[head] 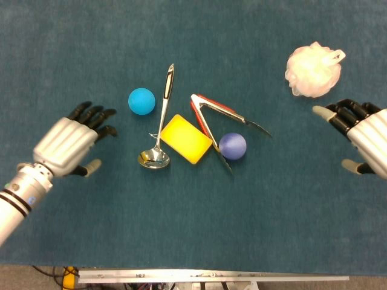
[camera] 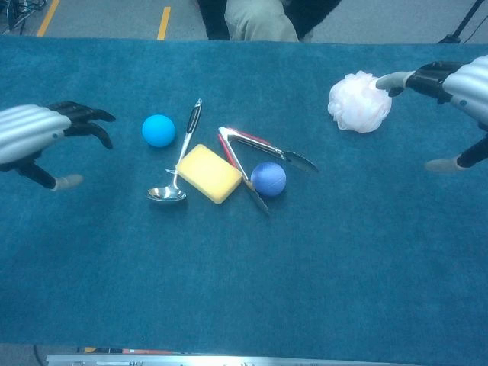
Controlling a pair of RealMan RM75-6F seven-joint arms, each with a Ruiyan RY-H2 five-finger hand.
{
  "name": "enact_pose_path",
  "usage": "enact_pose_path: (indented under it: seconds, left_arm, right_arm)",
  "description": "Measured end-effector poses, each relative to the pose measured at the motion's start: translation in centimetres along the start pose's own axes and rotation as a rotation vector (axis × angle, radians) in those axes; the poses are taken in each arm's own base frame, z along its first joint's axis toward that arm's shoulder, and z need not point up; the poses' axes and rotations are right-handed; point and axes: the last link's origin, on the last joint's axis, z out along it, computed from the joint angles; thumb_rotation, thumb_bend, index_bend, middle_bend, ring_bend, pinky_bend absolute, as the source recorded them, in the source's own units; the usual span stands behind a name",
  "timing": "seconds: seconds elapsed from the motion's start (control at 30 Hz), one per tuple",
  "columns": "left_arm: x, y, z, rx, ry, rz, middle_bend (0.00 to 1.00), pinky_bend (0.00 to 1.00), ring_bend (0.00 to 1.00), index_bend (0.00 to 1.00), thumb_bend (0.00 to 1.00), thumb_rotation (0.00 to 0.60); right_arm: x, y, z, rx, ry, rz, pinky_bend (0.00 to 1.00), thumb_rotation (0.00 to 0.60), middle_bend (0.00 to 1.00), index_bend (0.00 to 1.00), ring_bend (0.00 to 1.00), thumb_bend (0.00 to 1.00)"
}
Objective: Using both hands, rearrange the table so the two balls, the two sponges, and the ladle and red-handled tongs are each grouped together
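Note:
A light blue ball (head: 141,100) (camera: 158,130) lies left of the steel ladle (head: 161,121) (camera: 181,156). A yellow sponge (head: 185,138) (camera: 208,173) sits between the ladle and the red-handled tongs (head: 217,121) (camera: 255,157). A dark blue ball (head: 233,145) (camera: 268,178) rests between the tong arms. A white mesh sponge (head: 312,69) (camera: 359,101) lies far right. My left hand (head: 68,144) (camera: 34,137) hovers open left of the light blue ball. My right hand (head: 361,132) (camera: 454,82) is open, just right of the mesh sponge, fingers spread.
Teal cloth covers the table (head: 193,229). The metal front edge (head: 211,277) runs along the bottom. A seated person's legs (camera: 259,19) show beyond the far edge.

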Motion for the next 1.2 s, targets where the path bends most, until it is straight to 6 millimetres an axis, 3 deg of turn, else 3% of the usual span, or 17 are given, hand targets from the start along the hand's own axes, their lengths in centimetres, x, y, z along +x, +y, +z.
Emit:
enact_pose_path:
  seconds: [0.47,1.2]
  left_arm:
    - [-3.9,3.9,2.8,-0.093,0.006,-0.07,0.08,0.0,0.06,0.28,0.32,0.6]
    - [-7.4,4.8,5.4,-0.076,0.022,-0.136,0.11,0.0,0.07,0.32,0.32,0.6]
  right_arm:
    - [-0.1,1.1,-1.0,-0.039,-0.004,0.013,0.39,0.6,0.26,0.14,0.2,0.03]
    - [-0.1,1.8,-1.8,-0.066,-0.002,0.027,0.39,0.6,0.26,0.14,0.2,0.03]
